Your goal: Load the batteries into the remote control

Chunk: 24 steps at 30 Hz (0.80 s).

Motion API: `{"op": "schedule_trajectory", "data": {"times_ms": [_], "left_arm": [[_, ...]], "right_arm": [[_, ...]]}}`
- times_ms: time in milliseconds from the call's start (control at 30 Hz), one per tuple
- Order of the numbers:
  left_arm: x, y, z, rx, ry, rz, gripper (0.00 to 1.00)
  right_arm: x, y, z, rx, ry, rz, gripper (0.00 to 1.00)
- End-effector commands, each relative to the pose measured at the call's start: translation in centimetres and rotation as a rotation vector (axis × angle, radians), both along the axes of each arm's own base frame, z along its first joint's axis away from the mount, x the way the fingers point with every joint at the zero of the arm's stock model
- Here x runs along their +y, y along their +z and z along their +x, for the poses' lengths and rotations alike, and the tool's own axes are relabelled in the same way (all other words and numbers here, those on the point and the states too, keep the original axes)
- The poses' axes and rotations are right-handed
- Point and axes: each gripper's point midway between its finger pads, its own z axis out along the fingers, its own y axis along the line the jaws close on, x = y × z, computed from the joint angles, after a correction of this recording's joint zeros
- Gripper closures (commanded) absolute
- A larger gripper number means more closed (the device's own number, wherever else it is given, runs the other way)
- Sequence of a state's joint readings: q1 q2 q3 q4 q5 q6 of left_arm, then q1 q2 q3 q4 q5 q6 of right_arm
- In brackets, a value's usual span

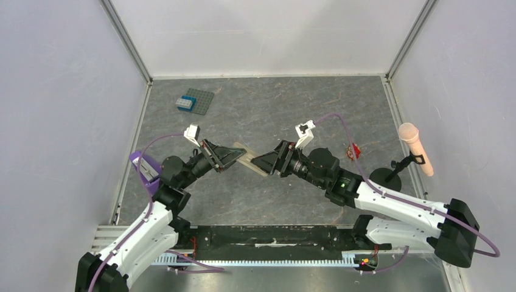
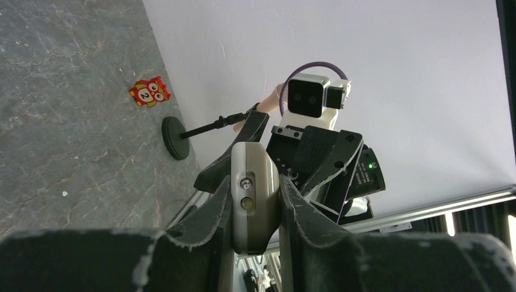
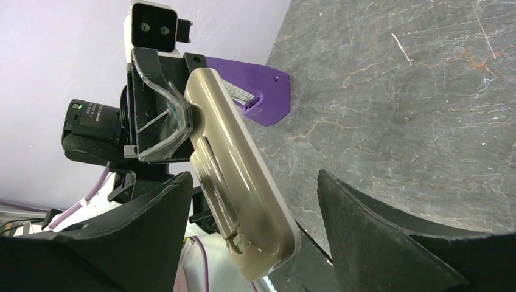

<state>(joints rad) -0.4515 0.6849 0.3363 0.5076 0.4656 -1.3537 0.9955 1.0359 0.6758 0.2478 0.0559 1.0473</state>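
Observation:
The remote control (image 1: 248, 159) hangs above the middle of the table, tan and slim. My left gripper (image 1: 233, 156) is shut on one end of it. In the left wrist view that end (image 2: 254, 201) is pinched between the two pads. My right gripper (image 1: 260, 162) stands open around the other end, with gaps on both sides. In the right wrist view the remote's tan back (image 3: 237, 164) faces the camera, a small latch near its lower end, between the spread fingers of my right gripper (image 3: 252, 176). The batteries are out of view.
A blue brick on a grey studded plate (image 1: 193, 101) lies at the back left. A purple holder (image 1: 145, 165) (image 3: 255, 91) sits at the left edge. A small red tag (image 1: 354, 150) (image 2: 149, 91) and a microphone on a black stand (image 1: 416, 148) (image 2: 175, 138) are at the right.

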Motion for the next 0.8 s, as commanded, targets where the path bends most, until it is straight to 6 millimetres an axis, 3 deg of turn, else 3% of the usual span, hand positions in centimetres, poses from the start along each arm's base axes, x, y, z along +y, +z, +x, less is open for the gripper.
{"op": "schedule_trajectory", "data": {"times_ms": [0,200,367,567,767], "left_arm": [[-0.3,2.8,-1.0,-0.139,-0.040,0.008,0.98],[-0.5,3.1,-1.4,-0.169,-0.063,0.022,0.98],[-0.5,3.3,-1.6,-0.185,-0.072,0.025,0.98],[-0.6,3.2,-1.6,-0.201,-0.072,0.037,0.98],[-0.7,2.4,-1.4,-0.182,-0.073,0.040,0.98]], "right_arm": [[0.6,3.0,0.4,-0.055,0.007,0.061,0.22],[1.2,2.1,0.4,-0.036,0.022,0.044,0.24],[1.4,1.2,0.2,-0.010,0.036,0.035,0.35],[1.1,2.1,0.1,-0.019,0.037,0.062,0.23],[0.8,3.3,0.4,-0.038,0.029,0.092,0.21]]}}
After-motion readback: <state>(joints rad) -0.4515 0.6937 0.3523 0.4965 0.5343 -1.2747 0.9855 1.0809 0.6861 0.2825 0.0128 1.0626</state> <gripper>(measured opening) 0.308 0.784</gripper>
